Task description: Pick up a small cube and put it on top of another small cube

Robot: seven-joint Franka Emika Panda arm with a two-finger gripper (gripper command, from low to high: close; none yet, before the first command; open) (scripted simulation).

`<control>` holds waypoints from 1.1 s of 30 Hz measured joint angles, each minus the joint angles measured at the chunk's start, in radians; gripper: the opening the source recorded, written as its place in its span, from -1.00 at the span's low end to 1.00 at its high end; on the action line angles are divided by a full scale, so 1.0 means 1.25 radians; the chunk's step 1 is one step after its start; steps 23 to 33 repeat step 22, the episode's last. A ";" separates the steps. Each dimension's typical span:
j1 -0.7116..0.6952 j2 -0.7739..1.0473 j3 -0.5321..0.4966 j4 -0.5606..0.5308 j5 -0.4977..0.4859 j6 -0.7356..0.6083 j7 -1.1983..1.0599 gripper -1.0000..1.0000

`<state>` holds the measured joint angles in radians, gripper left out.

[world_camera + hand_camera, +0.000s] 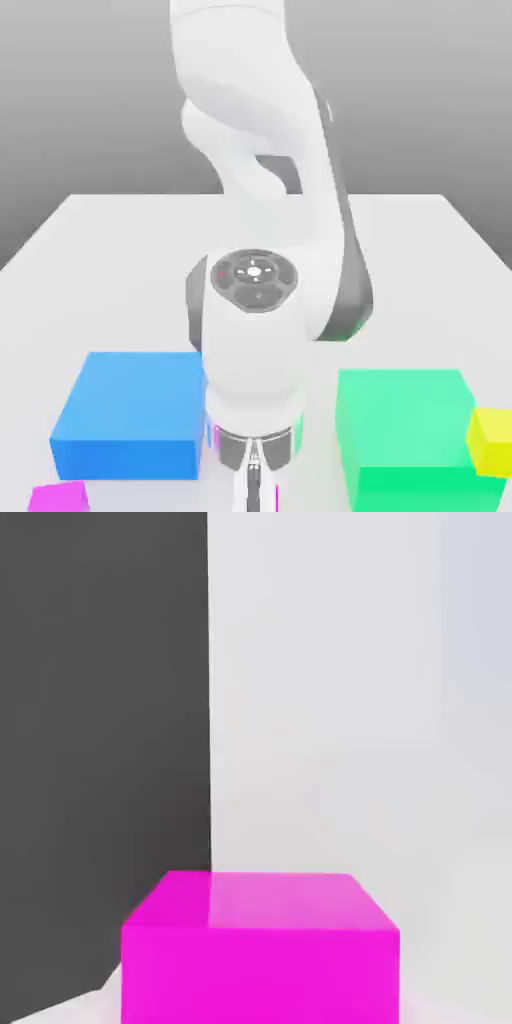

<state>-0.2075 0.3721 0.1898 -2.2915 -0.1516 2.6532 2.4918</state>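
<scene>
My gripper (254, 492) hangs low at the front of the table, between the big blue block and the big green block. Its fingers stand apart, closed on a magenta small cube, and run off the bottom of the exterior view. In the hand view the magenta small cube (260, 952) sits very close to the hand, held between the fingers, above the table's edge. Another magenta small cube (58, 497) lies at the exterior view's lower left, in front of the blue block. The golden-yellow small cube is out of view.
The big blue block (130, 412) stands to the exterior view's left of the hand, and the big green block (412, 435) to its right. A pale lemon-yellow small cube (490, 440) sits beside the green block. The table edge (209, 762) drops to dark floor.
</scene>
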 joint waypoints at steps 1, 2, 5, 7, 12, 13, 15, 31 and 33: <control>0.000 -0.027 -0.003 -0.025 0.006 -0.002 0.021 -1.00; 0.001 -0.053 -0.007 -0.051 0.012 -0.003 0.043 -1.00; 0.002 -0.135 -0.018 -0.135 0.035 -0.001 0.113 -1.00; 0.000 -0.190 -0.024 -0.193 0.054 0.003 0.159 -1.00; -0.014 -0.330 -0.030 -0.337 0.124 0.015 0.257 -1.00; -0.016 -0.330 -0.030 -0.350 0.128 0.030 0.269 -1.00; -0.019 -0.293 -0.031 -0.358 0.117 0.075 0.288 -1.00; 0.003 -0.190 -0.062 -0.356 0.077 0.175 0.320 1.00; 0.003 -0.190 -0.062 -0.356 0.077 0.175 0.320 1.00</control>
